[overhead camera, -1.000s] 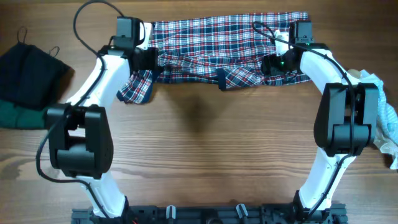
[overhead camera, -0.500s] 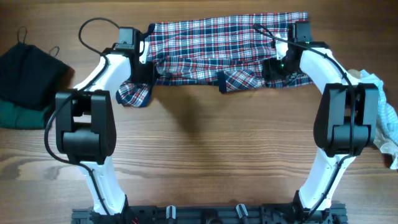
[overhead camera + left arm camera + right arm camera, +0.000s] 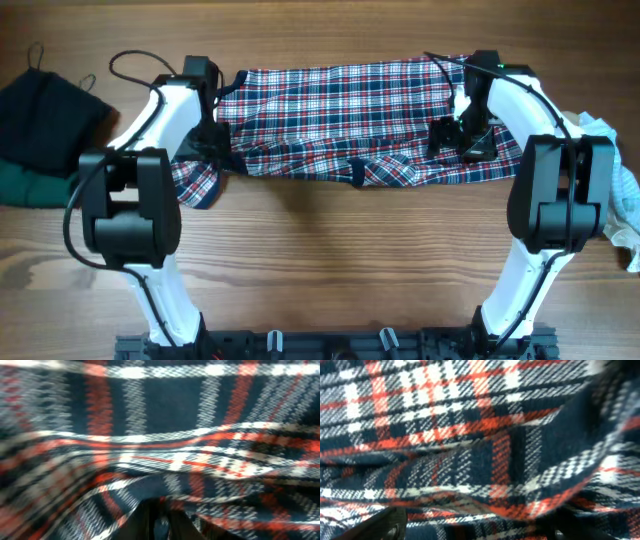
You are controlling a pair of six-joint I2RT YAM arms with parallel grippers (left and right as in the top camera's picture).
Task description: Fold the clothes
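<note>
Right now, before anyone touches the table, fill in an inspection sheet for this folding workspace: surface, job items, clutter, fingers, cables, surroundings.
Surface: light wood-grain table.
Job's things: red, navy and white plaid fabric garment, spread wide along the far side, wrinkled.
Clutter: black fabric bundle over green cloth, far left; white and pale-blue cloth, far right.
Fingers: left fingers close together, pinching the plaid; right fingers wide apart over it.
Cables: black cables looping from both arms.
Surroundings: black mounting rail at the near edge.
</note>
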